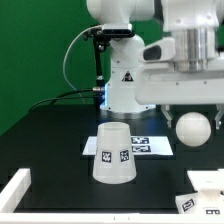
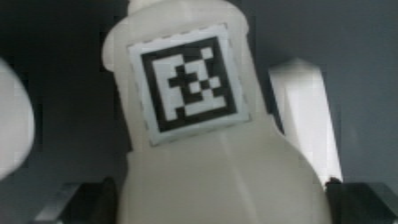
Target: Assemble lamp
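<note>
My gripper (image 1: 190,114) is shut on the white bulb (image 1: 193,128) and holds it above the black table at the exterior view's right, round head toward the exterior camera. In the wrist view the bulb (image 2: 187,150) fills the frame, its square tag facing the camera, with a dark finger (image 2: 86,198) on each side of it. The truncated-cone shade (image 1: 114,153) stands on the table in the middle, tags on its front. The small square-footed base (image 1: 207,188) sits at the front right, below and in front of the bulb.
The marker board (image 1: 148,146) lies flat behind the shade. A white raised frame corner (image 1: 14,188) sits at the front left. The robot's base column (image 1: 122,80) and cables stand at the back against a green wall.
</note>
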Available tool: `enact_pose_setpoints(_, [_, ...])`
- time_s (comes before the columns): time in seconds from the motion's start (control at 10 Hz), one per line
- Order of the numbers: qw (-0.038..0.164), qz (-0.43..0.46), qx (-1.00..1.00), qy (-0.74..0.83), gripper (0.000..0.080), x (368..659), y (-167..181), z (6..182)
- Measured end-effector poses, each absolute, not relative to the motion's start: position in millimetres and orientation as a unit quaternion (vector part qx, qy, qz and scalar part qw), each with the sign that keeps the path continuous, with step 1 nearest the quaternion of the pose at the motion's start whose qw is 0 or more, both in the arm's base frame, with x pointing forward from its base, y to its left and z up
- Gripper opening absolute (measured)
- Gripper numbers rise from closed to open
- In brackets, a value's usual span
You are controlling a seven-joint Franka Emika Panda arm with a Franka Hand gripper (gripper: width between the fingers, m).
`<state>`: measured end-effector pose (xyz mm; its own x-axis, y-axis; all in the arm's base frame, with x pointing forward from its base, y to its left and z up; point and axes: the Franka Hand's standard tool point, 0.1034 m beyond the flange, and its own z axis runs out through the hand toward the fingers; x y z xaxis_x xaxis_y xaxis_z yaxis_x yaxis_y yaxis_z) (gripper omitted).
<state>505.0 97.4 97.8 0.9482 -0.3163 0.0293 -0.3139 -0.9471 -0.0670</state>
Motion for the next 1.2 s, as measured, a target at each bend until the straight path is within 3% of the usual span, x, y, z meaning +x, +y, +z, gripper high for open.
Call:
enact_pose_setpoints(0.5, [0.027,-0.026,-0.988,0.149,0.0567,497,93,89.9])
enact_pose_setpoints(0.8, [0.024,0.006,-0.989,0.144,0.0567,466,54,53.3])
enact_pose_setpoints(1.2, [0.023,0.006,-0.989,0.144,0.0567,467,54,53.3])
